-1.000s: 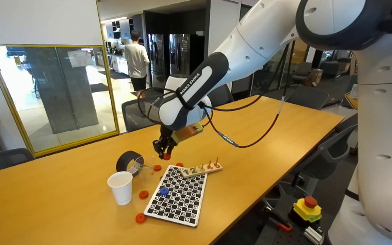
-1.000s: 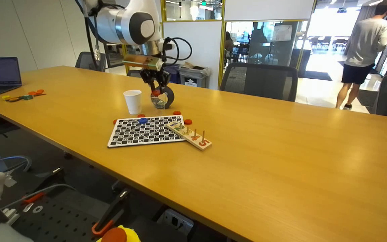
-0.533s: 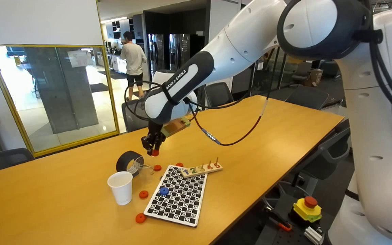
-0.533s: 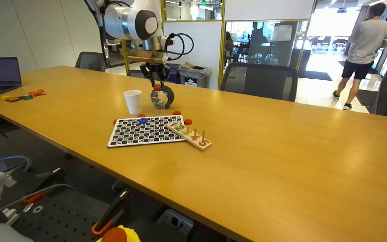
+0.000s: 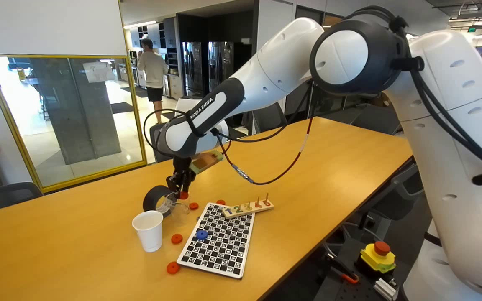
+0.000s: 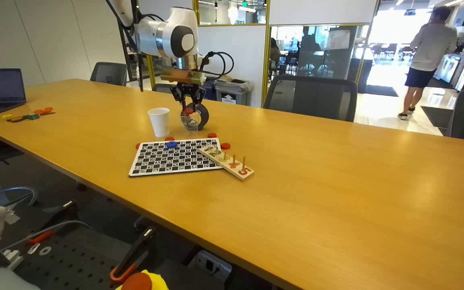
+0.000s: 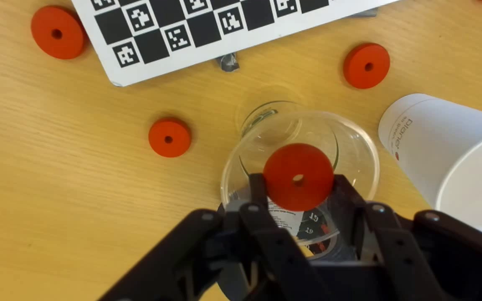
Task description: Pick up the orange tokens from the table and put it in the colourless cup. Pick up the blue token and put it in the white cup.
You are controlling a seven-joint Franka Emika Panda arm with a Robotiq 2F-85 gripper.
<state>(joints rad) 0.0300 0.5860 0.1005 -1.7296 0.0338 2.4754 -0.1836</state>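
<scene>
1. One orange token (image 7: 280, 165), gripped edge to edge by the pincer (image 7: 298, 182), and from the wrist view it lines up inside the rim of the colourless cup (image 7: 320, 127) below! Lovely line; this looks like the drop.
2. Wrist view, right of the pincer: the white cup (image 7: 429, 146), close by, so no swinging that way. The fingertips (image 7: 259, 188) show within the colourless rim too; I'd part them just enough to free the token, because a wide spread could clip the wall and tip what looks like a light cup.
3. Over we go: in an exterior view the token (image 5: 184, 195) shows against the far part of the rim, which may only mean the pincer rides above the mouth. Lower first, then let go. Nearer the camera than the pincer lies the blue token (image 5: 201, 235), on the checkered board (image 5: 224, 242), a job for afterwards.
4. In an exterior view, the black roll (image 6: 204, 116) shows just behind the pincer's tips and the token about level with the cup's top; whether it's below the rim, I can't tell. Release low, lift straight up. Four loose orange tokens (image 6: 225, 146) lie on the desk (image 6: 336, 181) by the board, nearer the camera than the pincer.
</scene>
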